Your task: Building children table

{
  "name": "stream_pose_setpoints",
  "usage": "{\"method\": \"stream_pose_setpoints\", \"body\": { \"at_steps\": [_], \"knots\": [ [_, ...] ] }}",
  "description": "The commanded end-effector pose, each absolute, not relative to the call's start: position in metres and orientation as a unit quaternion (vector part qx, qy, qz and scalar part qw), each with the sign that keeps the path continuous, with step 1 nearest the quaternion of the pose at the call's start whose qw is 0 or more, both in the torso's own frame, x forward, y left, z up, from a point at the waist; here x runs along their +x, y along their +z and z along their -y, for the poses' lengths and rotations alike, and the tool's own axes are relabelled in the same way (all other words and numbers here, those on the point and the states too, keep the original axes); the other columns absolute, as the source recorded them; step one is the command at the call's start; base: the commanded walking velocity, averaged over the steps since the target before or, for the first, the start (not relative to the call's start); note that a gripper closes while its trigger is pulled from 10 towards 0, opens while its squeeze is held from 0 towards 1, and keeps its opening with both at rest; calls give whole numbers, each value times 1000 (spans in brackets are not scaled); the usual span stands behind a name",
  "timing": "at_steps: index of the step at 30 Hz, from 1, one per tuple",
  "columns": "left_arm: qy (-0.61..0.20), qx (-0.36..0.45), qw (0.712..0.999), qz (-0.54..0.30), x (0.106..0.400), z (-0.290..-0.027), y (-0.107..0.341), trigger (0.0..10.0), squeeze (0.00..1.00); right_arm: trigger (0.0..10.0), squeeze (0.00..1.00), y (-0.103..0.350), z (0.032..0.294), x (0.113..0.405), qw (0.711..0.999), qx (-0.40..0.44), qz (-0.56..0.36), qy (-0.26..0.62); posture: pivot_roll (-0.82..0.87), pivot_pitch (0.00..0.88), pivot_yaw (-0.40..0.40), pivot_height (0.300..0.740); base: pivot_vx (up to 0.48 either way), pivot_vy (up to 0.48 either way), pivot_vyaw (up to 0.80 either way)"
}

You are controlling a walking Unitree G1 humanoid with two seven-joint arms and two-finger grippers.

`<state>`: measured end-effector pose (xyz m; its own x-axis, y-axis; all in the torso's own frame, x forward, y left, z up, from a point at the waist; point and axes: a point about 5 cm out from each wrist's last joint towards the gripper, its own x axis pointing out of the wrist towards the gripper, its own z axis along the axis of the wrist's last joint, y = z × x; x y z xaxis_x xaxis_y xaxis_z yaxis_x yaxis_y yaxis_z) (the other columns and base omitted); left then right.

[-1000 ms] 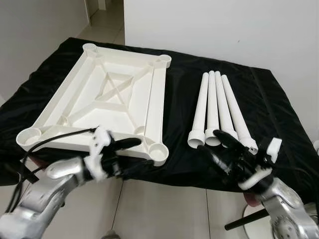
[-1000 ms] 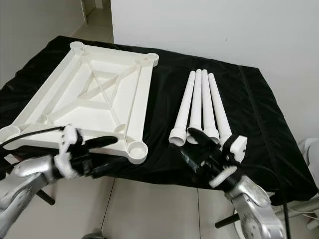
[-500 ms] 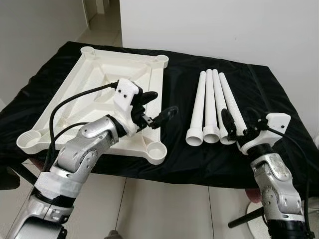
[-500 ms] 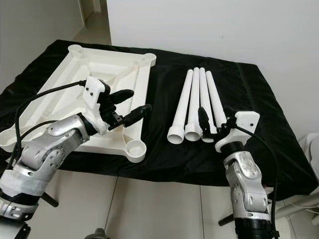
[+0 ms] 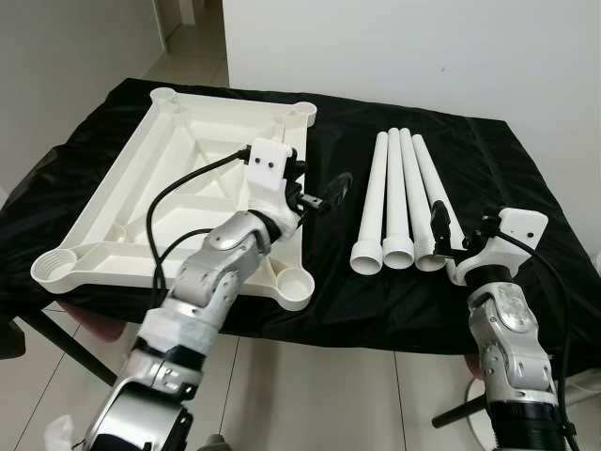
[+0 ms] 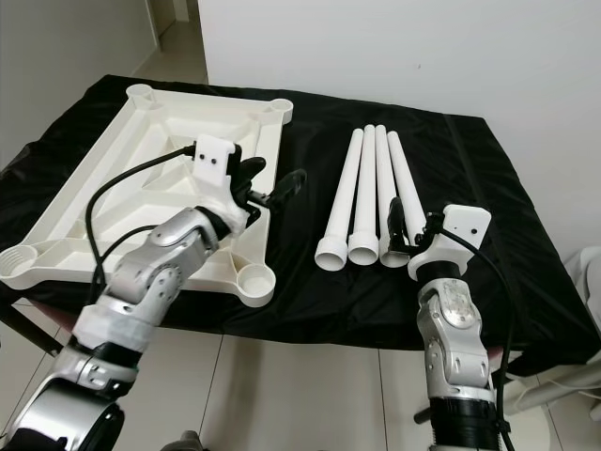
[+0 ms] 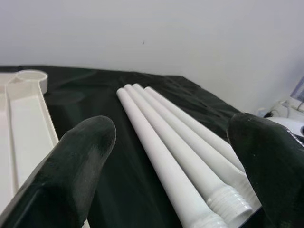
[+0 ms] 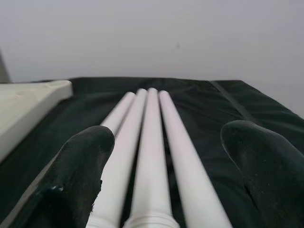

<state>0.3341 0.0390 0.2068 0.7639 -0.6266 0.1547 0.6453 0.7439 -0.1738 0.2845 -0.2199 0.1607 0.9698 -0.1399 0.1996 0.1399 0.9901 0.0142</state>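
Both jaws wide open, holding nothing. Right gripper (image 5: 439, 228) at threaded ends of legs (image 5: 402, 202); left gripper (image 5: 324, 194) over tabletop (image 5: 160, 188) edge. Risk: nudging packed legs, rolling them off cloth (image 5: 526, 178).

A table draped in a black cloth (image 5: 488, 188) carries everything. Directly on the cloth, under and beside the left gripper (image 5: 319, 193), lies an upturned white plastic tabletop (image 5: 141, 202) with ribbed underside and round corner sockets. Just ahead of the right gripper (image 5: 451, 240), four white tube legs (image 5: 404, 202) lie side by side, touching, their wider threaded ends nearest that gripper. Bare cloth separates the tabletop from the legs
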Motion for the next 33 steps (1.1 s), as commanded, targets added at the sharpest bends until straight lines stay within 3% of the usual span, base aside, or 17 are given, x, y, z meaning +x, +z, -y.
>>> {"method": "stream_pose_setpoints", "body": {
  "at_steps": [1, 9, 20, 31, 32, 33],
  "knots": [
    [-325, -111, 938, 43, 339, -36, 208, 10000, 0, 10000, 0, 159, 224, 287, 991, -8, 98, -96, 0, 0, -22, 740, 0, 0, 0],
    [-358, -85, 927, 66, 339, -24, 212, 10000, 0, 10000, 0, 160, 223, 291, 990, -8, 99, -104, -5, 0, -20, 740, 0, 0, 0],
    [-377, -37, 923, 69, 334, -17, 208, 10000, 0, 10000, 0, 153, 216, 304, 995, -8, 68, -67, 4, 125, -32, 740, 0, 0, 0],
    [-379, -1, 920, 102, 330, -13, 211, 10000, 0, 10000, 0, 145, 212, 310, 998, 16, 42, -53, 16, 161, -26, 740, 0, 0, 0],
    [-379, 0, 920, 97, 329, -14, 209, 10000, 0, 9922, 0, 142, 209, 311, 998, 28, 33, -39, 21, 162, -27, 740, 0, 0, 0],
    [-378, -3, 921, 93, 330, -15, 209, 10000, 0, 8549, 0, 139, 207, 312, 999, 35, 26, -30, 25, 165, -29, 740, 0, 0, 0]
  ]
}}
